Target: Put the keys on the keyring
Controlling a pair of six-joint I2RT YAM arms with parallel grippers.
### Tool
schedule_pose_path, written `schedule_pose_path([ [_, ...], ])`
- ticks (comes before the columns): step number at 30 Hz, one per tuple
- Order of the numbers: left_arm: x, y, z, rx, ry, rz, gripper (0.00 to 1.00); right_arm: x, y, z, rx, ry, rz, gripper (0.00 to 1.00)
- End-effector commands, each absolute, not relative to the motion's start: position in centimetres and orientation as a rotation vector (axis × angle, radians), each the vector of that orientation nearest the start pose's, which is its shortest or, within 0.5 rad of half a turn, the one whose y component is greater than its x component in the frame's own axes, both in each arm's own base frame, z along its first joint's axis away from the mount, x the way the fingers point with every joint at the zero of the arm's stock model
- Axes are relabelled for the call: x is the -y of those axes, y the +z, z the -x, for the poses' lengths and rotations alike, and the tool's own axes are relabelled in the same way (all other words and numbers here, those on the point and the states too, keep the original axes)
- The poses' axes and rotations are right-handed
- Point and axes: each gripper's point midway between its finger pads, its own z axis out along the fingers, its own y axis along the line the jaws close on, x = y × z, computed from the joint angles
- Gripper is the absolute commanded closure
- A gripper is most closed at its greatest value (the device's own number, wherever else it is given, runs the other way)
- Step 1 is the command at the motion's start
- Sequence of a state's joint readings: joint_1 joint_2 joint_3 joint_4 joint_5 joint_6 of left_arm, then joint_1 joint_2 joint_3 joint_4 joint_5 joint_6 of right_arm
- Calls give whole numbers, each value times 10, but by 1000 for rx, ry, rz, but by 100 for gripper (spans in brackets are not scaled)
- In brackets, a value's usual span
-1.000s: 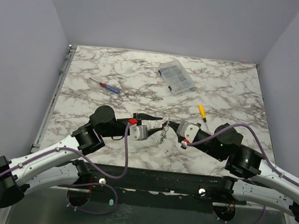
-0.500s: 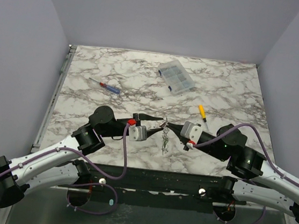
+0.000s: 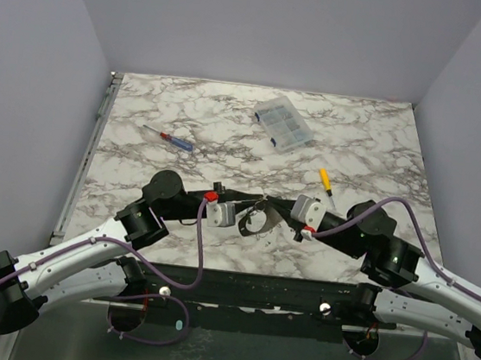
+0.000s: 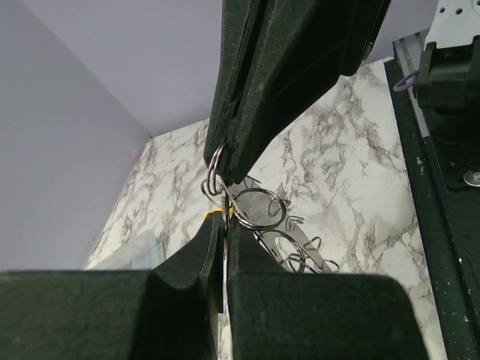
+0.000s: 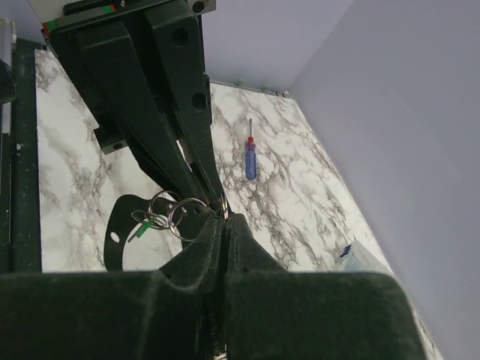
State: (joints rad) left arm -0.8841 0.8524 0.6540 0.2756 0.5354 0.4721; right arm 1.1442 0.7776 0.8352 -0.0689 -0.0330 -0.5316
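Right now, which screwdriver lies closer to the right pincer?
The yellow-handled screwdriver, just beyond the right pincer; the blue-handled one lies far off on the left.

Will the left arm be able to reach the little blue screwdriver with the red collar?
Probably yes for reach: nothing lies between the left gripper and the blue-handled screwdriver. But its jaws are shut on the silvery metal keyring, so it would need to let go first.

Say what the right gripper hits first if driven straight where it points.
Almost at once, the black fingers of the left gripper: it meets the right gripper tip to tip, both shut on the silvery metal keyring.
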Motion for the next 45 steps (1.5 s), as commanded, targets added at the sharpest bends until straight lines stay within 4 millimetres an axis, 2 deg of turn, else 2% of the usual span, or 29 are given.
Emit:
schedule_pose_path([
  [1, 305, 309, -147, -836, -752, -1280, 100, -291, 353, -146, -987, 553, 1104, 99],
  [11, 306, 309, -145, -826, -764, -1289, 100, -298, 347, -151, -978, 586, 1031, 99],
  [18, 301, 312, -156, -857, -703, -1244, 100, -286, 346, -156, -1012, 534, 1018, 99],
  [28, 300, 311, -158, -862, -691, -1238, 100, -275, 335, -169, -1083, 462, 975, 99],
  [35, 300, 310, -158, -867, -692, -1241, 100, -273, 320, -178, -1149, 399, 1002, 99],
  [45, 300, 308, -160, -875, -685, -1241, 100, -281, 310, -175, -1168, 419, 1053, 99],
])
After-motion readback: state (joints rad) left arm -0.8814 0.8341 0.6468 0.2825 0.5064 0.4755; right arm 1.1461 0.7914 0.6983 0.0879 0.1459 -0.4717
